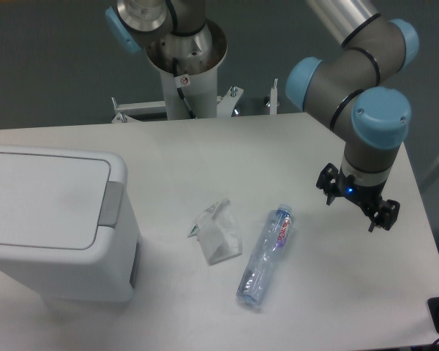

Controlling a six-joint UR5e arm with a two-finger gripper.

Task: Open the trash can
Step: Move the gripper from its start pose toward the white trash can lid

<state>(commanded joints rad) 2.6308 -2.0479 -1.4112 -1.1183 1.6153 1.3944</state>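
The trash can (pixel 55 219) is a large white boxy bin standing at the left of the table. Its flat lid lies shut, and a grey push tab (pixel 111 203) sits on the lid's right edge. My gripper (pixel 351 210) hangs above the right side of the table, far from the bin, pointing down. Its two black fingers stand apart with nothing between them.
A crumpled white paper (pixel 218 232) lies just right of the bin. A clear plastic bottle (pixel 267 256) lies on its side between the paper and my gripper. The arm's base (pixel 183 66) stands at the table's back edge. The table's right edge runs close to the gripper.
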